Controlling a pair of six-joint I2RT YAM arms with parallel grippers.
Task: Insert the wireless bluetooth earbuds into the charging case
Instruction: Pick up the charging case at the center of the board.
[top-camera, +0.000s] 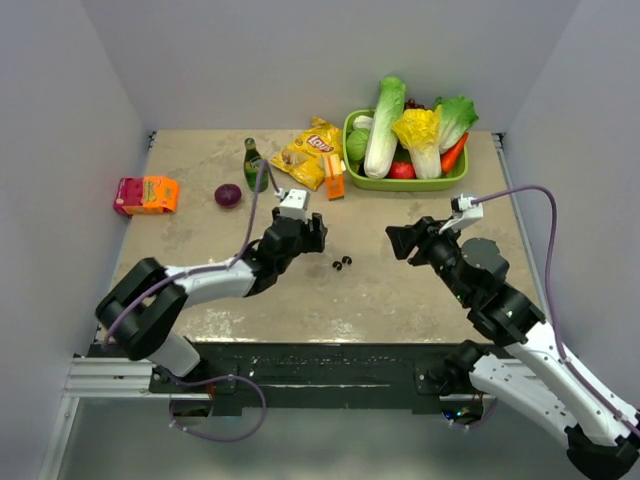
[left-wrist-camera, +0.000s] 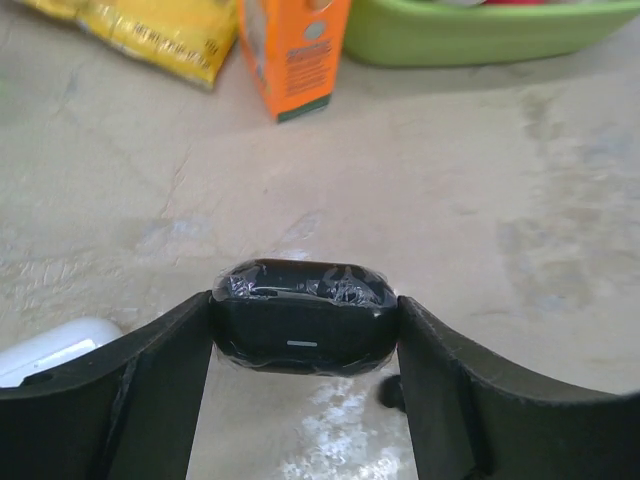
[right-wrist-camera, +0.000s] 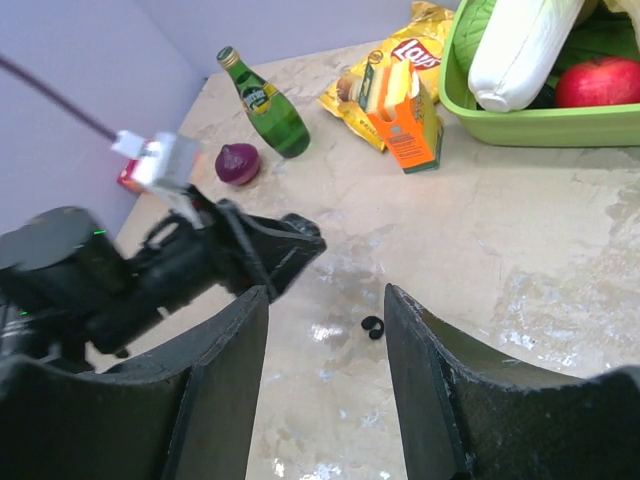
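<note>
Top view: my left hand (top-camera: 305, 232) is left of centre over the bench (top-camera: 420, 300). The two black earbuds (top-camera: 342, 263) lie on the bench between the hands, touching neither. My right hand (top-camera: 405, 242) faces them.

Left wrist: the left hand is pinching the black charging case (left-wrist-camera: 300, 318) by its sides, held level. I can't tell if the lid is up. A white case (left-wrist-camera: 50, 345) sits at lower left.

Right wrist: fingers spread, nothing held, buds just ahead on the bench.

My call: hold the case level, drop the right hand straight over one bud and pinch gently, since they look likely to skid.
</note>
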